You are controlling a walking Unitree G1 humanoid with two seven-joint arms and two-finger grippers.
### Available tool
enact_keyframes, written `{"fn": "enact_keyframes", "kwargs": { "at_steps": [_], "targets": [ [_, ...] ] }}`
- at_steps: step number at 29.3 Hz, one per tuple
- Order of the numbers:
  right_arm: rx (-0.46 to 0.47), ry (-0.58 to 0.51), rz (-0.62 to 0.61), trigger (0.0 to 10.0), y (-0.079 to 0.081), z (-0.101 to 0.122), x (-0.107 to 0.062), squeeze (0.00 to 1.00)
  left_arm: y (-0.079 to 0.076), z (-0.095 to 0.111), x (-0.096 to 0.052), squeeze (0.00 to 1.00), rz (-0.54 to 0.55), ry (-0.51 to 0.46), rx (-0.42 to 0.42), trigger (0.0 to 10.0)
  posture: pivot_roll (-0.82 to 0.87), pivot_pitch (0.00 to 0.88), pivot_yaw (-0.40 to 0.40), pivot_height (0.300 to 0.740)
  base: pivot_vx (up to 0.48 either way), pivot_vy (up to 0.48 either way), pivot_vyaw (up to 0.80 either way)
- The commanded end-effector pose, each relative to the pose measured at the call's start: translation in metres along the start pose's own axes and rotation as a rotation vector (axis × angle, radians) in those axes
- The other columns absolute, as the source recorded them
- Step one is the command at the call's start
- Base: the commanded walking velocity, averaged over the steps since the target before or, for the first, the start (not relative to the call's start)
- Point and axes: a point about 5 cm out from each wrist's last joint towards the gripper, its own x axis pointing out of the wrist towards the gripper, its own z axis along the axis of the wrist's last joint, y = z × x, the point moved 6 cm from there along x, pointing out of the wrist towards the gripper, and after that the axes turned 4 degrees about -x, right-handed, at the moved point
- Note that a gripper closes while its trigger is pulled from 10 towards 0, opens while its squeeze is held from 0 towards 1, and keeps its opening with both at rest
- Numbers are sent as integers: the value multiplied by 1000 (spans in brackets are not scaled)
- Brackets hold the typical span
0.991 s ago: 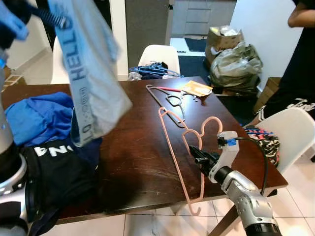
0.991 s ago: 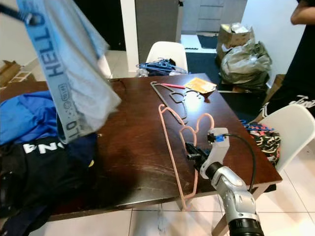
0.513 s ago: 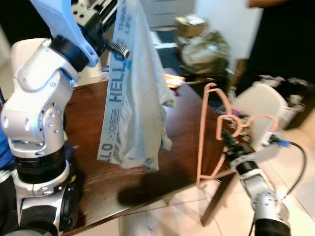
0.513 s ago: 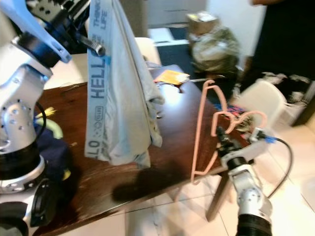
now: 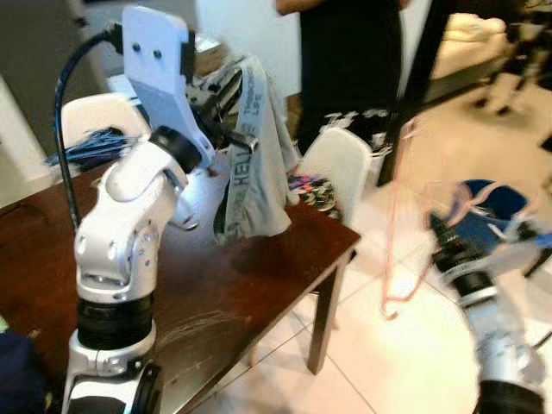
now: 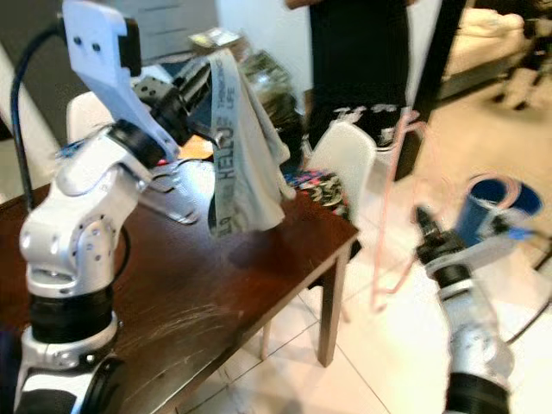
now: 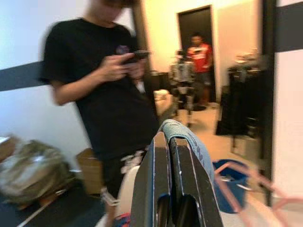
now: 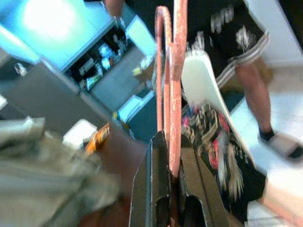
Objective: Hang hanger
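Observation:
A pale grey-blue garment [image 5: 252, 153] printed with "HELLO" hangs from my left gripper [image 5: 226, 131], which is raised over the dark wooden table [image 5: 259, 259] and shut on the cloth. The left wrist view shows the cloth [image 7: 191, 144] draped over the closed fingers [image 7: 158, 161]. My right gripper [image 5: 441, 231] is out past the table's right edge, above the tiled floor, shut on a thin pink hanger [image 5: 395, 216] held upright. In the right wrist view the hanger's wire [image 8: 174, 71] rises from between the fingers [image 8: 154, 161].
A person in black [image 5: 349, 60] stands behind a white chair [image 5: 338, 159] at the table's right end, holding a phone [image 7: 135, 56]. A blue bucket [image 5: 487, 200] sits on the floor beyond my right arm. A second white chair [image 5: 86, 116] with blue hangers stands behind the table.
The view has swung to the right, away from the table. The pink hanger left the table and now hangs upright over the floor. The garment stays in the left gripper.

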Motion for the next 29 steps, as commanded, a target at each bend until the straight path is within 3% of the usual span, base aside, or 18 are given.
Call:
{"fn": "enact_keyframes", "kwargs": {
  "at_steps": [1,5,6,10,15,17,18,23,29],
  "targets": [
    [-21,18,57,10000,19,-6,3,0,11,-9,-7,0,67,9,6,10000,-49,0,50,731,0,0,-800],
    [-40,44,75,10000,25,-14,3,0,21,-17,-14,0,112,31,32,10000,-58,0,54,731,0,-211,-800],
    [-87,78,105,10000,33,-21,4,0,32,-32,-28,0,155,78,55,10000,-70,0,51,731,0,-461,-800],
    [-122,96,132,10000,41,-24,5,0,40,-42,-40,0,191,111,59,10000,-71,0,50,731,0,-461,-800],
    [-201,134,208,10000,59,-28,12,0,54,-55,-62,0,272,149,74,10000,-57,0,-28,731,0,-467,-800],
    [-201,134,208,10000,59,-28,12,0,54,-55,-62,0,272,149,74,10000,-57,0,-28,731,0,-469,-800],
    [-259,162,266,10000,71,-29,19,0,60,-60,-73,0,325,155,74,10000,-41,0,-60,731,0,-469,-800],
    [-299,178,309,10000,80,-29,25,0,62,-63,-79,0,356,151,77,10000,-31,0,-77,731,0,-472,-800],
    [-345,170,341,10000,88,-23,33,0,52,-72,-82,0,357,161,38,10000,-17,0,-96,731,0,-447,-800]
  ]
}}
